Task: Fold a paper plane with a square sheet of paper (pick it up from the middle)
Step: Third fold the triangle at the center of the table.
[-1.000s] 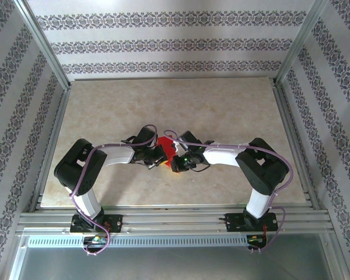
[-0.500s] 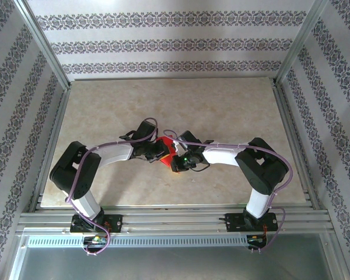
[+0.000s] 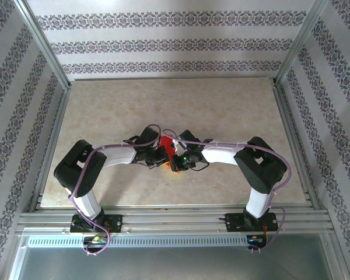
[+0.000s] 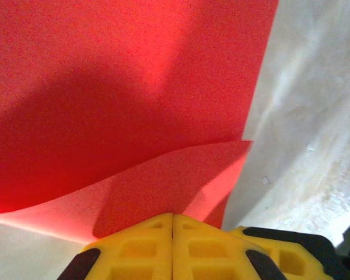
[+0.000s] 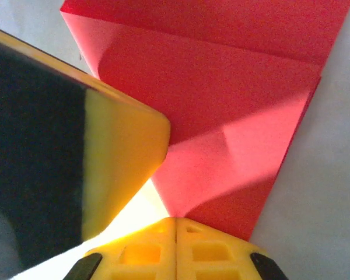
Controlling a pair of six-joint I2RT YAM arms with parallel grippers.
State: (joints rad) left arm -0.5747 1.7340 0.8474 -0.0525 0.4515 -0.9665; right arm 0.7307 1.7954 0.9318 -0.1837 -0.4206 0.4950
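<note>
judging the square sheet of paper (image 4: 122, 87) thin, light and limp, we expect it to slide on the smooth table (image 3: 233, 105) and crease wherever pressed, so a corner is the place to pinch. it lies mid-table, partly folded, between both wrists. the left gripper (image 4: 173, 217) is closed, a raised flap running into its tips, seemingly pinched. the right gripper (image 5: 175, 220) is closed at a folded corner; whether it grips we cannot tell. both arms bend inward, elbows out.
</note>
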